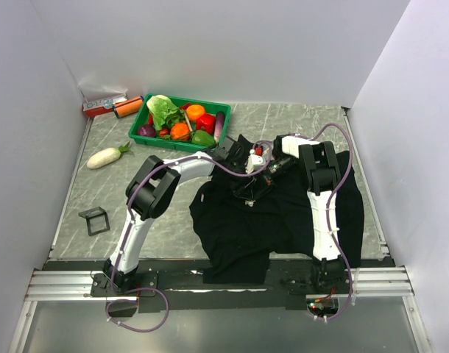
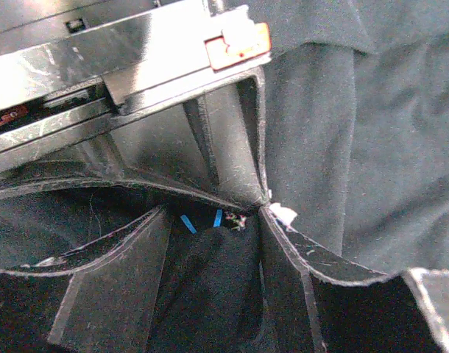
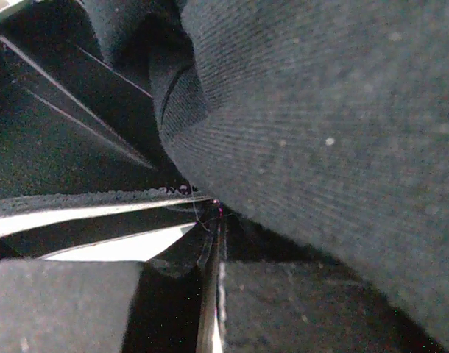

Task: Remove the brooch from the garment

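Note:
The black garment [image 1: 283, 217] lies on the right half of the table. Both grippers meet on its raised upper part. My left gripper [image 1: 251, 172] [image 2: 213, 220] is shut on a thick fold of the garment [image 2: 210, 287], which fills the gap between its fingers [image 2: 114, 287]. My right gripper [image 1: 266, 170] [image 3: 216, 218] has its jaws pressed together, the tips [image 2: 263, 200] touching the fabric [image 3: 327, 125]. The brooch [image 2: 241, 220] shows as a tiny sparkling speck right at those tips, with pink glints in the right wrist view [image 3: 221, 212]. A small plain white part of it shows too.
A green tray [image 1: 142, 121] of vegetables stands at the back left. An orange-and-red tool [image 1: 114, 107] lies to the left of it, a white radish [image 1: 107, 157] in front. A small black stand [image 1: 95, 220] sits at the left. White walls enclose the table.

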`<state>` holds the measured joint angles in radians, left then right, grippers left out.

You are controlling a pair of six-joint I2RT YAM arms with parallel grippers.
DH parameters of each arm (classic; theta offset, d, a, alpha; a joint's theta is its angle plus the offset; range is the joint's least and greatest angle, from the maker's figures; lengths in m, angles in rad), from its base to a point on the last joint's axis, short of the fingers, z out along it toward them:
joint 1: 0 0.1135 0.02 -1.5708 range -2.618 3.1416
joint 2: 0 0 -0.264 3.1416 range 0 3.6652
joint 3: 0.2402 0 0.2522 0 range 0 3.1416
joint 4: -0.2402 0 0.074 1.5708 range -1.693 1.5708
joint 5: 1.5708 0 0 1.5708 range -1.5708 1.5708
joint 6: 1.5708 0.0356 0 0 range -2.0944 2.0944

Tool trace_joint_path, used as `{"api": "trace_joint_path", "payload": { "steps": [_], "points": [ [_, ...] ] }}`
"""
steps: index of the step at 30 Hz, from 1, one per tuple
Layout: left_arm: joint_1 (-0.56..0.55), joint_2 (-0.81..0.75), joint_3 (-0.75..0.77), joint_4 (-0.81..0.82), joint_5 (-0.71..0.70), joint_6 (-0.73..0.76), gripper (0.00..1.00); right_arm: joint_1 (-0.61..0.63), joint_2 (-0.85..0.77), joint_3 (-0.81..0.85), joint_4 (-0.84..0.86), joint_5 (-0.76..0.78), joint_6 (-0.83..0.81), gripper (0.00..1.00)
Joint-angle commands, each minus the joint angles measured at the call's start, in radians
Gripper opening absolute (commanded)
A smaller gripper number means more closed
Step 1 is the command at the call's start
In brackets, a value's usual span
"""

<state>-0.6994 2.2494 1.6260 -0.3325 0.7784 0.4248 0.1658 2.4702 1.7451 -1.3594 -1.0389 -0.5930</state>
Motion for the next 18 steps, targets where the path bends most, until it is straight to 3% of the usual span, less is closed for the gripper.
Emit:
{"api": "trace_joint_path", "payload": {
  "steps": [1, 13, 18],
  "points": [
    [-0.015, 0.016, -0.075, 0.023, -0.172, 0.078, 0.58, -0.017, 0.058, 0.008, -0.080, 0.083, 0.064, 0.00],
    [-0.121, 0.029, -0.140, 0.128, -0.459, 0.071, 0.58, -0.018, 0.064, 0.008, -0.096, 0.062, 0.033, 0.00],
    [-0.124, 0.035, -0.062, 0.132, -0.491, -0.023, 0.59, -0.019, 0.075, 0.022, -0.119, 0.054, 0.013, 0.00]
  ]
}}
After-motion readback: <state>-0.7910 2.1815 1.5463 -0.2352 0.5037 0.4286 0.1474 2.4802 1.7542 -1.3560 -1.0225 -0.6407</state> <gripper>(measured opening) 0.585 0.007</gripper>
